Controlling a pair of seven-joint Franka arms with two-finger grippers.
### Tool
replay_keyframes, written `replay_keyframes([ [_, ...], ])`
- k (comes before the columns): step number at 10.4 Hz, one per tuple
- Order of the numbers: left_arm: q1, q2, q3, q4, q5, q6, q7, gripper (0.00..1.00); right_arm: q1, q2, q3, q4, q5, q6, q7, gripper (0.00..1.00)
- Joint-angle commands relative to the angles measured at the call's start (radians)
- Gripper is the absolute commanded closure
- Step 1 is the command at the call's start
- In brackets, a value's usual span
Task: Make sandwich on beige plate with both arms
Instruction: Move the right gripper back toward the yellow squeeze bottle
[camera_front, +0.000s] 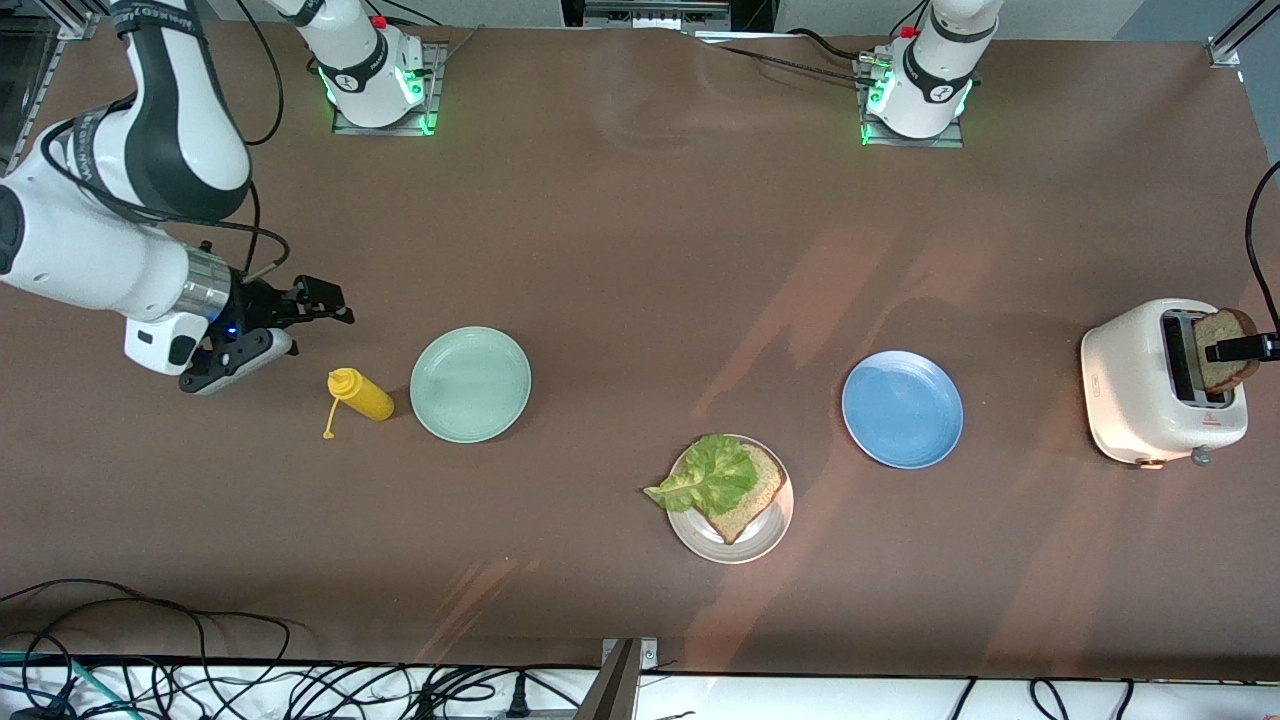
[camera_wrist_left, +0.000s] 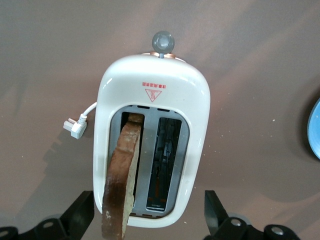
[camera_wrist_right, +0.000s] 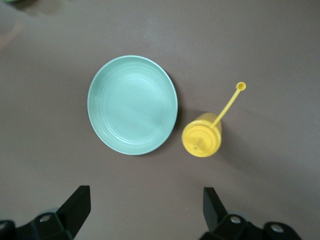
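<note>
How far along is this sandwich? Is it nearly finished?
About halfway. Done: one brown bread slice with a ruffled green lettuce leaf on top lies on the round beige plate. In hand: the left gripper, open, is at the second bread slice standing in the white toaster. Left: lift it out and lay it on the lettuce. The right gripper is moving, open, near the yellow squeeze bottle.
</note>
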Motion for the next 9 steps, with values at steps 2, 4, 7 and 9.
replay_keyframes([
  [2,0.015,0.013,-0.005,0.006,0.034,0.016,0.027,0.03,-0.113,0.079,0.02,0.017,0.036,-0.004,-0.359,0.0],
  [4,0.015,0.015,-0.005,0.001,0.06,0.033,0.027,0.04,-0.162,0.163,0.011,0.065,0.13,-0.005,-0.599,0.0],
  [7,0.015,0.021,-0.005,-0.001,0.06,0.034,0.027,0.04,-0.187,0.309,-0.064,0.144,0.289,-0.068,-0.931,0.0],
  [9,0.015,0.021,-0.005,0.001,0.062,0.034,0.027,0.04,-0.188,0.408,-0.118,0.194,0.421,-0.158,-1.11,0.0],
])
